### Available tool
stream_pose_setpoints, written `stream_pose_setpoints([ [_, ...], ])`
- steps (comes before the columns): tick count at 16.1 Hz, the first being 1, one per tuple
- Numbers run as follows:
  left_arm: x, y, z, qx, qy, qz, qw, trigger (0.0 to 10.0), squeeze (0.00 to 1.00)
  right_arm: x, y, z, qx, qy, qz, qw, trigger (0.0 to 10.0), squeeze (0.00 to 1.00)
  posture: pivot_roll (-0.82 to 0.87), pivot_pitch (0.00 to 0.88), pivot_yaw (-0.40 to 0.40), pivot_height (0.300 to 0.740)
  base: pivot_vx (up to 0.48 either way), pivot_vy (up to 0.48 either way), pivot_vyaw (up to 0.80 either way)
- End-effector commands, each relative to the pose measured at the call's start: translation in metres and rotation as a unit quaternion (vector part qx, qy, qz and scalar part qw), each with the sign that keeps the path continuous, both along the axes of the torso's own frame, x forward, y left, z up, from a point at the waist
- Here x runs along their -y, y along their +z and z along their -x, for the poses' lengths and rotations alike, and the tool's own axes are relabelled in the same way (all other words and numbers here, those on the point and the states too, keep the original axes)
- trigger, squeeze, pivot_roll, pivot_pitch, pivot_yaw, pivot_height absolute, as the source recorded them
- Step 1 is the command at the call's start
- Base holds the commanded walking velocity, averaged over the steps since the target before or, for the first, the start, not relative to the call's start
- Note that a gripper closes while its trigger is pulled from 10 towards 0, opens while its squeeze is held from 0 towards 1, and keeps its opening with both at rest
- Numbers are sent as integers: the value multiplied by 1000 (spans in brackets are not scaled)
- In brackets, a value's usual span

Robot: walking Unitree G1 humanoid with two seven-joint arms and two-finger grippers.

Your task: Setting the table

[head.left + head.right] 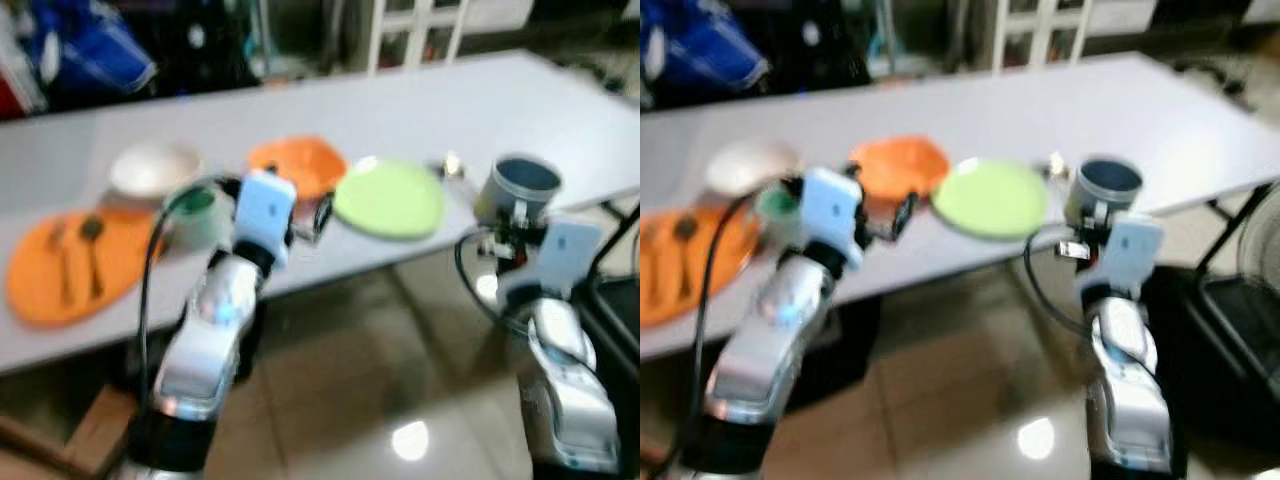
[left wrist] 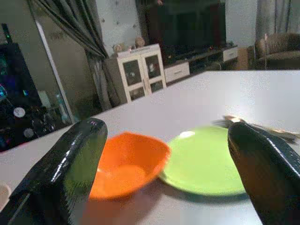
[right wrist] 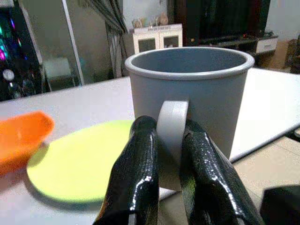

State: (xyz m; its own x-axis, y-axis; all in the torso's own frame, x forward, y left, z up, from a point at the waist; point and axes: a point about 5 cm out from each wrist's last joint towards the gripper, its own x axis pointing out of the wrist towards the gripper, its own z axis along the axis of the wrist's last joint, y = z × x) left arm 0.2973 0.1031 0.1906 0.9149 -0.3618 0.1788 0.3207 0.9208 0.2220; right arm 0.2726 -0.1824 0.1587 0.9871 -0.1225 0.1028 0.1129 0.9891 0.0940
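Head stereo pair: looks forward and down, from a moderate distance, across the table (image 1: 560, 110). Left wrist view: low, close, faces the orange bowl (image 2: 126, 164) and green plate (image 2: 201, 161). Right wrist view: very close behind the grey mug (image 3: 192, 93). Plate shared by all views.

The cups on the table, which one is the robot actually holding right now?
The grey mug near the table's right edge: the right gripper is shut on its handle. The green cup, left of the orange bowl, stands free, with the open left gripper beside it.
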Motion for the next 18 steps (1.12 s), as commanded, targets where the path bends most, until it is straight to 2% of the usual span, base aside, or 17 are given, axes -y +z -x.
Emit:
stream_pose_setpoints([
  [1,-2,0,1,0,0,-3,1000,10000,98,-6,4,0,8,13,-6,1000,10000,0,-36,0,10,740,435,0,-800],
  [4,0,0,2,2,-6,-8,1000,10000,94,-6,4,1,11,14,-6,1000,10000,0,-37,0,11,740,439,0,-800],
  [7,0,9,4,19,-10,-20,1000,10000,94,-9,12,0,33,41,-9,999,10000,0,-31,0,27,740,439,0,0],
  [10,-11,7,12,19,4,-25,1000,10000,98,-12,13,3,33,75,6,997,10000,0,-28,0,26,740,439,0,0],
  [11,-16,8,21,17,10,-22,1000,10000,98,-12,11,8,31,77,0,997,10000,0,-29,0,27,740,439,0,800],
  [13,-16,11,25,17,8,-20,1000,10000,98,-12,11,8,33,81,2,996,10000,0,-28,0,30,740,439,0,800],
  [15,-12,10,22,17,1,-28,999,10000,94,1,10,-1,35,61,-12,997,10000,0,-22,0,26,740,418,0,400],
  [18,-11,10,19,11,6,-27,1000,10000,86,8,12,-5,38,60,-10,997,10000,0,-20,0,13,740,365,0,0],
])
